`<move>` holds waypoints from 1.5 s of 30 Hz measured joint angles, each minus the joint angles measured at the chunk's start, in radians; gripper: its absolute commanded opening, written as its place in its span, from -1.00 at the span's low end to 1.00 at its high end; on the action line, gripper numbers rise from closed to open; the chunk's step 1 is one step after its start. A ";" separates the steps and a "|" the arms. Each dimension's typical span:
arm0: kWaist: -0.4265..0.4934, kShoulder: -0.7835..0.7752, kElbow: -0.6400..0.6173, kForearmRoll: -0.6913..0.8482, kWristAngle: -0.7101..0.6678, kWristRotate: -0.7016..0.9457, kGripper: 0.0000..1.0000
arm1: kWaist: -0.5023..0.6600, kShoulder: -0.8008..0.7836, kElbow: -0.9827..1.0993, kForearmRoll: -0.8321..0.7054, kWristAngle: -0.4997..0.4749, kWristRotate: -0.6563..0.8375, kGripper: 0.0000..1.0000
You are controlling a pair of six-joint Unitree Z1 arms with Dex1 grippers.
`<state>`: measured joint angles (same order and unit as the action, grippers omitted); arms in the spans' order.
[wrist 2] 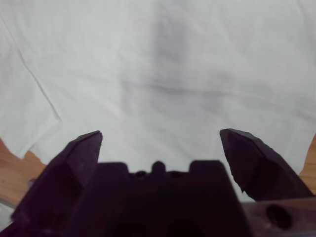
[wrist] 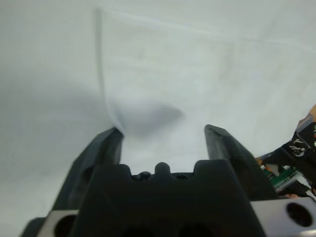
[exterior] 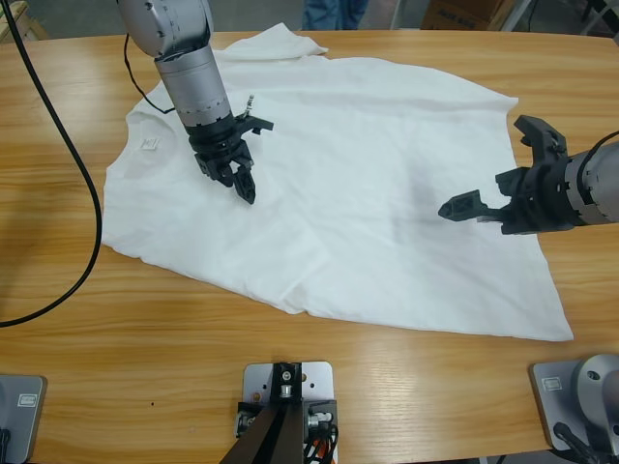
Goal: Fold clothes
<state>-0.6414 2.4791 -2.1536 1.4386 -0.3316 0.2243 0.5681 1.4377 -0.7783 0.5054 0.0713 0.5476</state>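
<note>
Both grippers are over plain white cotton T-shirt (exterior: 358, 184) spread flat on wooden table (exterior: 126, 348): left gripper (exterior: 242, 181) low and closing near collar, right gripper (exterior: 488, 174) hovering w/ jaws wide apart near hem.

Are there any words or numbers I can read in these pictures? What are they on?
None can be read.
Neck label on the white T-shirt: a small pale patch near the collar, too small to read.
Cardboard box beyond the table's far edge: dark print, too blurred to read.
Colourful stickers on the rig part at the left wrist view's right edge: blurred, not readable.
</note>
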 measured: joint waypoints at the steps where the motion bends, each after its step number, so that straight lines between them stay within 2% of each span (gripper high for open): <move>1: -0.001 0.000 0.000 0.000 0.000 0.000 -1.00 | 0.000 0.000 0.001 0.000 0.000 0.000 1.00; 14: -0.007 0.004 -0.015 0.000 0.099 -0.010 -1.00 | 0.000 0.004 0.007 -0.008 0.004 0.000 1.00; 26: -0.013 -0.009 -0.001 0.006 0.102 -0.013 -1.00 | 0.000 -0.003 0.007 -0.003 0.013 0.000 1.00; 30: -0.016 -0.084 0.075 0.026 0.066 -0.041 -1.00 | 0.000 -0.051 -0.004 0.040 0.018 0.019 1.00; 35: -0.043 -0.169 0.231 0.040 0.016 -0.084 -1.00 | 0.002 -0.116 0.000 0.111 0.013 0.093 1.00; 40: -0.103 -0.243 0.352 0.040 0.008 -0.145 -1.00 | 0.003 -0.164 0.030 0.172 -0.019 0.218 1.00; 45: -0.115 -0.346 0.444 0.040 0.008 -0.191 -1.00 | 0.003 -0.188 0.059 0.214 -0.068 0.391 1.00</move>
<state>-0.7569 2.1335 -1.7094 1.4788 -0.3241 0.0335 0.5712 1.2498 -0.7193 0.7192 0.0037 0.9386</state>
